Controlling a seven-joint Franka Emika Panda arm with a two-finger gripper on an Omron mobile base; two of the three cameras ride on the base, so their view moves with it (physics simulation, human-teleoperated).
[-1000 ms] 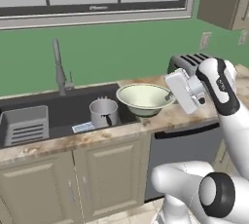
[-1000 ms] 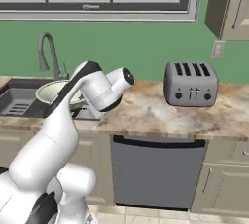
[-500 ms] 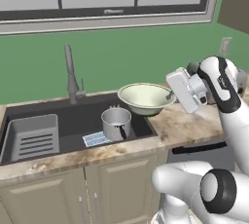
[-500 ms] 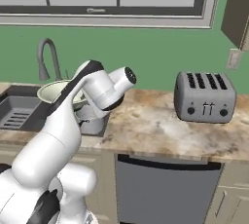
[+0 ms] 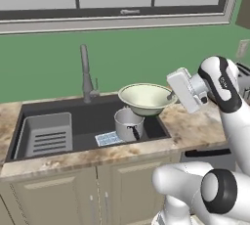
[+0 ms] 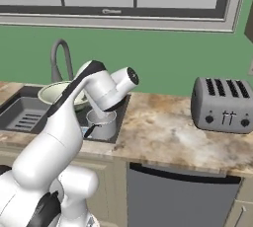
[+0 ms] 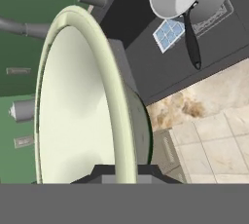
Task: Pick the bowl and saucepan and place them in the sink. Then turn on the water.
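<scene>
The pale greenish-white bowl (image 5: 145,97) hangs in the air over the right end of the dark sink (image 5: 73,116), with my gripper (image 5: 171,95) shut on its right rim. In the hand view the bowl (image 7: 73,106) stands on edge, its rim pinched at the gripper (image 7: 124,172). The silver saucepan (image 5: 129,123) stands upright in the sink just below the bowl, dark handle toward the front. From the right base view, the bowl (image 6: 54,93) and saucepan (image 6: 101,122) are partly hidden by my arm. No stream falls from the tall grey faucet (image 5: 86,75).
A ribbed grey tray insert (image 5: 46,133) fills the sink's left half. A small blue checked pad (image 5: 108,138) lies on the basin floor beside the saucepan. A silver toaster (image 6: 222,103) stands on the speckled counter (image 6: 163,137) to the right.
The base has driven left, so both views shifted. The held bowl travelled with it, from beside the saucepan at the sink's right edge to above the saucepan.
</scene>
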